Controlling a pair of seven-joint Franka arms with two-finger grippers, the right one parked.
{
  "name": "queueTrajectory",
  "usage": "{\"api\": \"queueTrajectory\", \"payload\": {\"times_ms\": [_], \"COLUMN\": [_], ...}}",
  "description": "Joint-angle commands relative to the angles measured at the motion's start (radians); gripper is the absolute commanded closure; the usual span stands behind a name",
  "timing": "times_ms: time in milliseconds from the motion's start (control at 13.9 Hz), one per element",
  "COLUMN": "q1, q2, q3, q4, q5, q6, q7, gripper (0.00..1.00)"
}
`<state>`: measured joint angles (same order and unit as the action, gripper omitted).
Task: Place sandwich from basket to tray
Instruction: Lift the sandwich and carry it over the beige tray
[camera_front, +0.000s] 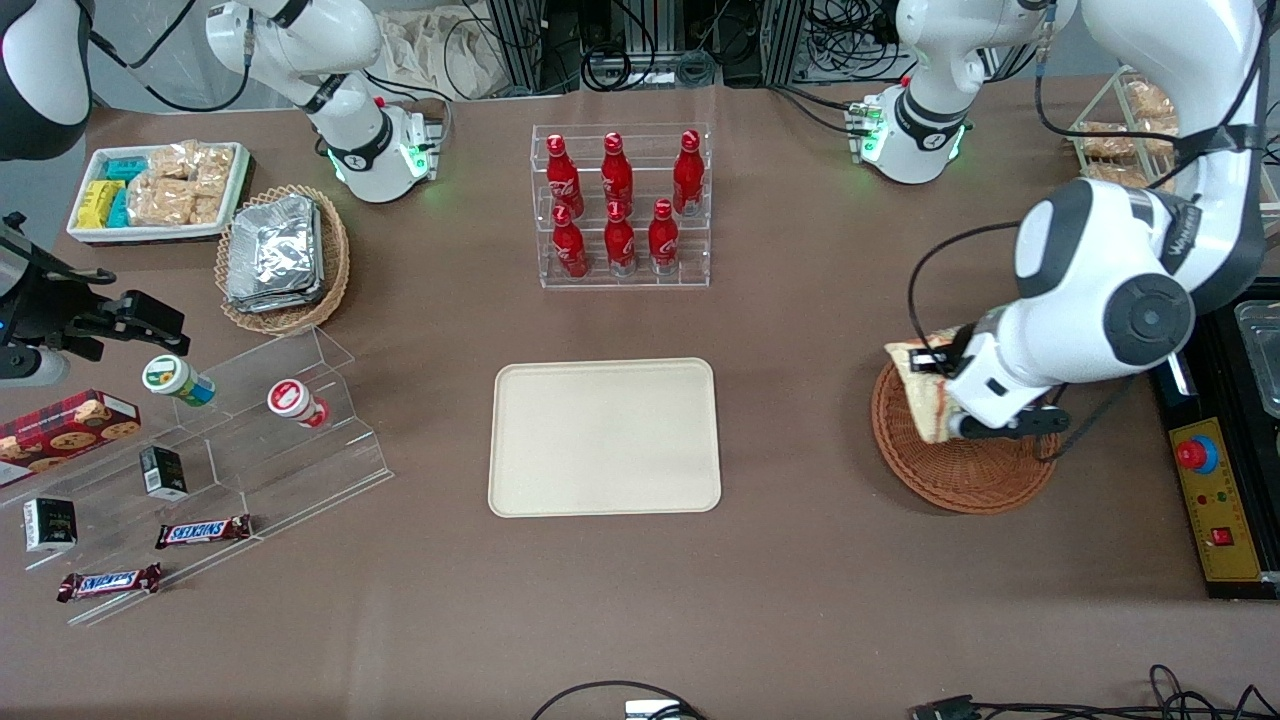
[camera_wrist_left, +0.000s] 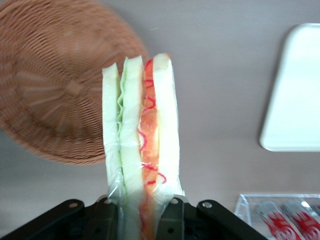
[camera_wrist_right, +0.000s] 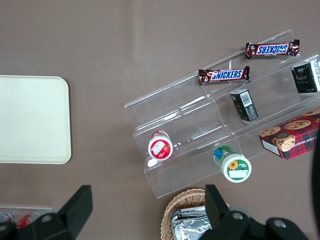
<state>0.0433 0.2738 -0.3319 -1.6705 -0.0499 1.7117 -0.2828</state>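
A: Where is the gripper (camera_front: 945, 400)?

B: Over the basket (camera_front: 960, 470), at the working arm's end of the surface (camera_front: 800, 600). In the wrist view its black fingers (camera_wrist_left: 172, 220) pinch the sandwich (camera_wrist_left: 142, 150) from both flat sides.

A: So the sandwich is out of the basket?

B: It is held clear of the weave. The wrist view shows the basket (camera_wrist_left: 55, 95) beneath and partly beside it, with bare brown surface under its gripped end. From the front the sandwich (camera_front: 925, 385) stands tilted above the basket's edge, on the side toward the tray (camera_front: 605, 437).

A: What can you see of the sandwich itself?

B: Pale bread slices on edge, a green layer between two of them, an orange-red layer between the next two, all under clear wrap that wrinkles near the fingers.

A: And the tray?

B: Cream, flat, lying in the middle of the surface, well apart from the basket. Two rounded corners of it (camera_wrist_left: 295, 100) show in the wrist view.

A: Anything else nearby?

B: A clear rack of red bottles (camera_front: 620, 205) stands farther from the front camera than the tray. Toward the parked arm's end sit a tan basket of foil packs (camera_front: 280, 255) and clear steps (camera_front: 270, 430) with snack bars and small cups
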Motion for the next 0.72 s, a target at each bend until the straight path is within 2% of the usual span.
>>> {"api": "queueTrajectory", "payload": {"times_ms": [0,288,360,649], "q1": [-0.075,-0.212,-0.239,-0.321], "q2": [0.126,0.299,0.335,0.436], "q3": [-0.029,-0.03,-0.03,-0.029], "q4": [0.156,0.311,0.33,0.33], "q5": [-0.005,-0.03,-0.054,-0.056], "q6": [-0.026,0.008,0.044,0.236], "q7": [-0.022,-0.125,-0.157,-0.214], "gripper": [1.0,1.0,1.0,1.0]}}
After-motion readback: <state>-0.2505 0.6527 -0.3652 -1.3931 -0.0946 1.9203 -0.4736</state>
